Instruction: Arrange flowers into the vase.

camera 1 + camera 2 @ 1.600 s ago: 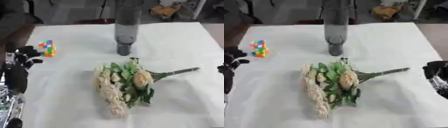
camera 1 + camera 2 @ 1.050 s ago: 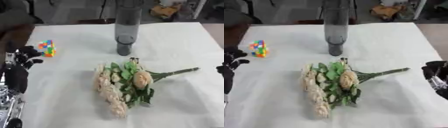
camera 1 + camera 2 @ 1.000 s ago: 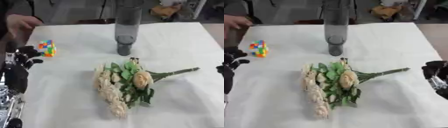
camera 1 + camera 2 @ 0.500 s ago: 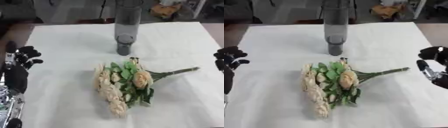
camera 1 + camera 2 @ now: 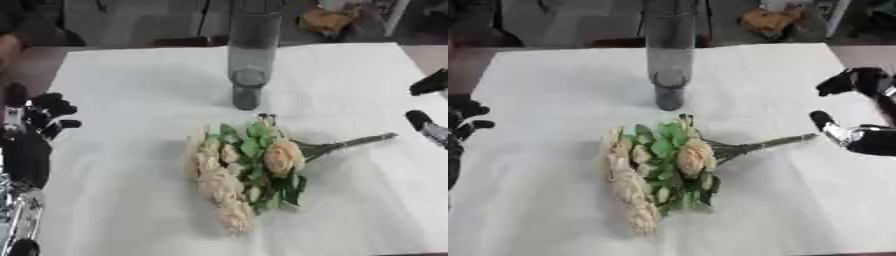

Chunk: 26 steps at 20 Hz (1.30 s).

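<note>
A bunch of cream and peach flowers (image 5: pixel 667 165) with green leaves lies on its side on the white tablecloth (image 5: pixel 553 100), its stem (image 5: pixel 772 143) pointing right. The tall grey vase (image 5: pixel 669 60) stands upright behind it at the table's back middle, with nothing in it. My right hand (image 5: pixel 859 137) hovers open just right of the stem's end, fingers above and thumb below, apart from the stem. My left hand (image 5: pixel 35 125) rests open at the left edge, fingers up, holding nothing.
The white cloth covers most of the table, with bare room to the left and right of the bunch. Behind the far edge are dark furniture and an orange-brown object (image 5: pixel 772 20).
A small coloured cube at the back left of the cloth is gone. My right hand has come in from the right edge toward the stem's end. The bunch and vase stay put.
</note>
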{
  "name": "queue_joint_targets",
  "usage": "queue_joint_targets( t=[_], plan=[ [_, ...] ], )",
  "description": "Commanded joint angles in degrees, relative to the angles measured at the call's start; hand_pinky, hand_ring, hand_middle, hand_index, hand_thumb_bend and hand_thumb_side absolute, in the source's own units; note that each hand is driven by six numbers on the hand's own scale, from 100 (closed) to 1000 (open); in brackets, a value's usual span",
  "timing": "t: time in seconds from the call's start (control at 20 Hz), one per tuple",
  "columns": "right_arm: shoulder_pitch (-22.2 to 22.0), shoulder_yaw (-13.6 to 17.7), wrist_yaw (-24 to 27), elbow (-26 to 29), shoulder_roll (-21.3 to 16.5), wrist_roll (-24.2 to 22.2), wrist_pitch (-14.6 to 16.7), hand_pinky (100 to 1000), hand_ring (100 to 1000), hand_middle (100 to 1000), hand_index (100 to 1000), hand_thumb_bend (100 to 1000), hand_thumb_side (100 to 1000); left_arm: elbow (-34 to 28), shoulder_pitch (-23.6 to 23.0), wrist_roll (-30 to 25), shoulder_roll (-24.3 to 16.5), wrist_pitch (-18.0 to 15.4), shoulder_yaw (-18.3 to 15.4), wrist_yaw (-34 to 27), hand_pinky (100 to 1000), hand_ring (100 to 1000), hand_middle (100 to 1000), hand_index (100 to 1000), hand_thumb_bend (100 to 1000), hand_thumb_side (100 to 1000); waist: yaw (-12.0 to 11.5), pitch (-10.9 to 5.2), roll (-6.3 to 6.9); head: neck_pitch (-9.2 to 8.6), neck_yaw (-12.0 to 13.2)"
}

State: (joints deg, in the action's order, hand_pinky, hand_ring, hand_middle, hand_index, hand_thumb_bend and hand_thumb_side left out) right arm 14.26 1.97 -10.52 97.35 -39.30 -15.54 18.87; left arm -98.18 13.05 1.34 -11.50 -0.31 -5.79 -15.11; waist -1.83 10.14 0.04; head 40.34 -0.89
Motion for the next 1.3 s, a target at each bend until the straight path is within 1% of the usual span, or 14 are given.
queue_joint_targets(
  t=[0.05,0.25,0.4,0.5,0.85,1.3],
  plan=[
    [1.2,-0.6,-3.8,-0.5,-2.1,0.6,1.1,770,753,619,747,328,320,-0.5,0.4,-0.2,-0.9,-0.1,0.2,-0.2,573,643,554,655,625,801,0.0,-1.01,-0.77,0.44,-0.3],
    [1.7,-1.7,-8.0,-1.2,-1.8,1.8,1.9,776,761,631,756,334,322,-0.5,0.5,-0.3,-0.9,-0.1,0.2,-0.2,573,643,554,655,626,801,-0.1,-1.06,-0.78,0.58,-1.1],
    [2.4,-2.5,-10.7,-1.7,-1.3,2.3,2.5,783,769,643,763,335,319,-0.5,0.5,-0.3,-0.9,-0.1,0.3,-0.2,573,643,555,655,625,801,-0.1,-1.13,-0.75,0.84,-2.6],
    [2.8,-3.1,-11.9,-2.0,-1.0,2.4,3.0,784,771,646,765,335,319,-0.5,0.5,-0.4,-0.9,-0.1,0.3,-0.2,573,644,555,655,625,801,-0.1,-1.15,-0.71,0.91,-3.1],
    [5.1,-5.4,-14.2,-4.0,-0.5,1.3,4.2,788,775,653,772,339,316,-0.5,0.5,-0.5,-0.8,0.0,0.4,-0.2,573,644,555,656,625,801,-0.1,-1.25,-0.60,0.93,-4.2],
    [8.1,-8.2,-15.9,-7.8,0.2,-1.1,6.2,789,775,653,773,340,313,-0.4,0.5,-0.7,-0.8,0.1,0.5,-0.3,573,644,555,656,625,802,-0.4,-1.38,-0.39,0.86,-4.3]
  ],
)
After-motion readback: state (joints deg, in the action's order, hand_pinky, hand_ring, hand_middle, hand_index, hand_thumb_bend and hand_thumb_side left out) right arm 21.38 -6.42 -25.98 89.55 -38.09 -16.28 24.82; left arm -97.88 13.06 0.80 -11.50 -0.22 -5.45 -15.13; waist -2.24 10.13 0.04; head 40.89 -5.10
